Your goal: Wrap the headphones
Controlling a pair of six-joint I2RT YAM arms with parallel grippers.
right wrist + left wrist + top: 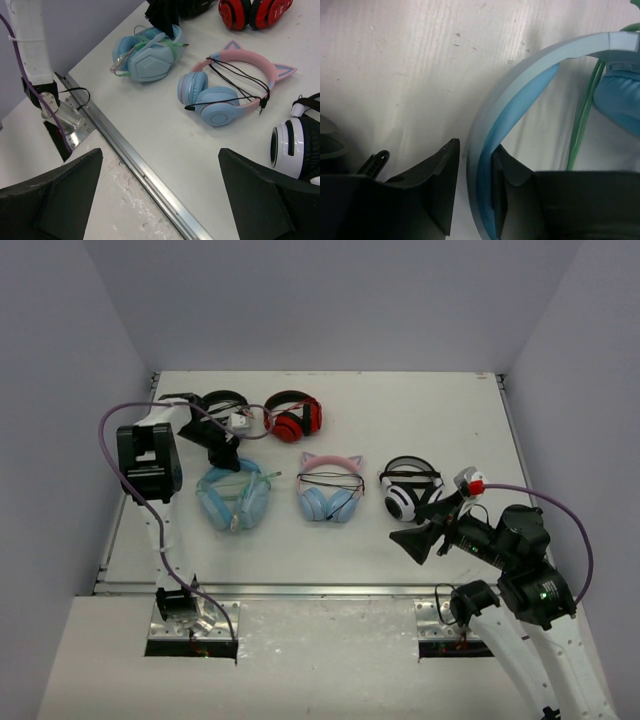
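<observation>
Cable [582,110] looks wound over headphones [147,52]; release remains. Left pincer [476,147] narrow, loose around headband [487,120]; right pincer [160,151] wide, empty.

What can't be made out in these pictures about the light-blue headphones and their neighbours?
Cable plug end: top view, too small among the headphones' earcups.
Headband top: top view, covered by the left tool.
Earcup: left wrist view, cut off by the right edge.
Black headphones: top view, partly behind the left tool.
</observation>
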